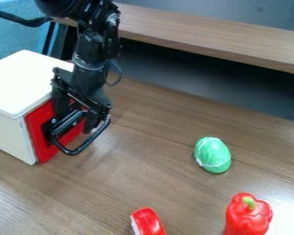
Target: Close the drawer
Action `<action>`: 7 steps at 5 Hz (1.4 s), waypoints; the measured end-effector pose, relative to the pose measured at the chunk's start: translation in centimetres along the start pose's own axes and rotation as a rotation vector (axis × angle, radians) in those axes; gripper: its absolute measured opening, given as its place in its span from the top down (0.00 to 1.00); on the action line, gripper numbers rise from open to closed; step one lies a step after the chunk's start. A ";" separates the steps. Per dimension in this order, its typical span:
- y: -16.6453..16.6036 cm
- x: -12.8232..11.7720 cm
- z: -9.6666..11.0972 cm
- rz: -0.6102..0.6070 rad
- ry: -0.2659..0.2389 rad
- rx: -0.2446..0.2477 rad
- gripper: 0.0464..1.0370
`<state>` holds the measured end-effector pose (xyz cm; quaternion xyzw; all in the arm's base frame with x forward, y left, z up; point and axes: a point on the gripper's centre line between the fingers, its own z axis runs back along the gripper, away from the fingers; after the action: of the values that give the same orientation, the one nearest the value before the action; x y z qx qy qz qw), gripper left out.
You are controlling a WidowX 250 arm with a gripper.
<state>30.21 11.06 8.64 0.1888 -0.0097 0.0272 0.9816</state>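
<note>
- A black robot gripper (73, 126) hangs by the red front of the drawer (38, 120), set in a white cabinet (28, 80) at left on the wooden tabletop (155, 142). It's released & has hold of nothing.
- The drawer front looks approx. flush w/ the cabinet, so prob. shut or v. nearly so. Risk: a small gap hidden behind the gripper gets missed b/c the hardware blocks the view, & the job's called done too soon.
- A black curved bar (88, 143) sits in front of the red face, the drawer's handle. If the gripper's caught on it, backing off could drag the drawer open again.
- Pushing on w/ the drawer home could shove the whole cabinet back, b/c no fastening to the tabletop is seen.
- An off-center push could skew the drawer & jam it, esp. if contact is nearer one side.
- The green toy (212, 155), red pepper (249, 220) & red object (147, 222) lie well apart at right & near the bottom edge; min. risk unless the arm (93, 50) swings wide on exit.
</note>
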 end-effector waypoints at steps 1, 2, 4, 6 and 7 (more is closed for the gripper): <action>-1.7 0.3 0.6 -0.031 -0.016 -0.012 0.04; -3.8 0.4 0.6 -0.087 -0.032 -0.117 0.04; -8.1 1.1 3.9 -0.202 -0.154 -0.461 0.04; -11.4 3.0 8.9 -0.300 -0.227 -0.474 0.04; -11.9 4.0 11.0 -0.320 -0.271 -0.461 0.04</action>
<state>34.79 -3.86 14.58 -0.0376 -0.1163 -0.1562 0.9801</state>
